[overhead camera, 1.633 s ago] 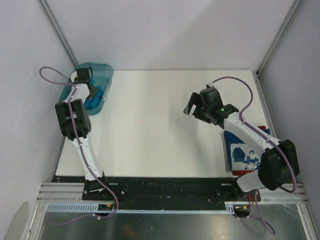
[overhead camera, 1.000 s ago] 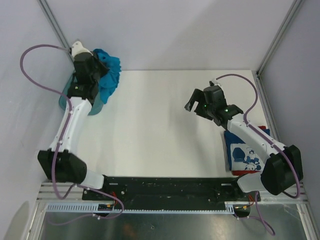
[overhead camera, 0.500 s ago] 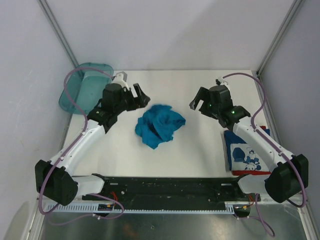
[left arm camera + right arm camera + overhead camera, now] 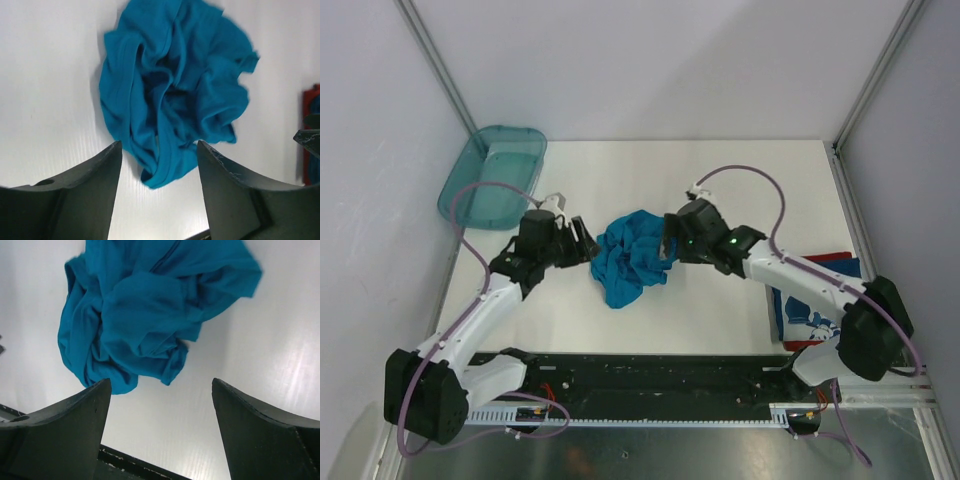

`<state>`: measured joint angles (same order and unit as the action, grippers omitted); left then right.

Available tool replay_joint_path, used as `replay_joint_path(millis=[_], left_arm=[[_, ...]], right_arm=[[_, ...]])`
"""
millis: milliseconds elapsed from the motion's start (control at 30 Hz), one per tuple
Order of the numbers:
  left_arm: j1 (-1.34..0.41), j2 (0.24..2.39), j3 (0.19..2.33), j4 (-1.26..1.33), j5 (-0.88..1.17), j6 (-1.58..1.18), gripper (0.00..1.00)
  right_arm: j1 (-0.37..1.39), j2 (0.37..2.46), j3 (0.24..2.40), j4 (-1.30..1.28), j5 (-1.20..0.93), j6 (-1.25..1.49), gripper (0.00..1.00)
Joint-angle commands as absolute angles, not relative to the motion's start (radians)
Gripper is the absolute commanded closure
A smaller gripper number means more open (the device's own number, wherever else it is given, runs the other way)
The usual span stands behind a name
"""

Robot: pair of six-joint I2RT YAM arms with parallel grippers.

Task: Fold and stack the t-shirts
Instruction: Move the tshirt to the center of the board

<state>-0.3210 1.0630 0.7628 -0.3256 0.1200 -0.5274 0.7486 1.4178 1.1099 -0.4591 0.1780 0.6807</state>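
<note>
Where the white bench (image 4: 720,180) meets the far left corner, a translucent teal bin (image 4: 490,180) sits well apart from the cloth. Teal-blue t-shirt (image 4: 630,255) lies crumpled in a heap mid-bench, between the two hands. Folded dark blue t-shirt (image 4: 810,315), white cartoon print and red edge, lies flat at the right edge, partly under the right arm. Left hand (image 4: 582,242) just beside the heap's left side, fingers apart, nothing gripped. Right hand (image 4: 670,238) over the heap's right side, fingers wide apart, nothing held; contact with cloth unclear.
</note>
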Motion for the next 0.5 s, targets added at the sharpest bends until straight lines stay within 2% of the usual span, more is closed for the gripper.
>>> replay_joint_path(millis=[0,167,467], left_arm=[[-0.324,1.035,0.680,-0.339,0.199,-0.556,0.37],[-0.350,1.026,0.624,-0.339,0.231,-0.572,0.43],[-0.433,1.095,0.589,-0.331,0.238,-0.605,0.42]], right_arm=[[0.812,1.495,1.106,-0.357,0.170,0.709,0.16],[0.840,1.572,1.106,-0.300,0.146,0.711,0.18],[0.843,1.657,1.106,-0.234,0.116,0.698,0.23]])
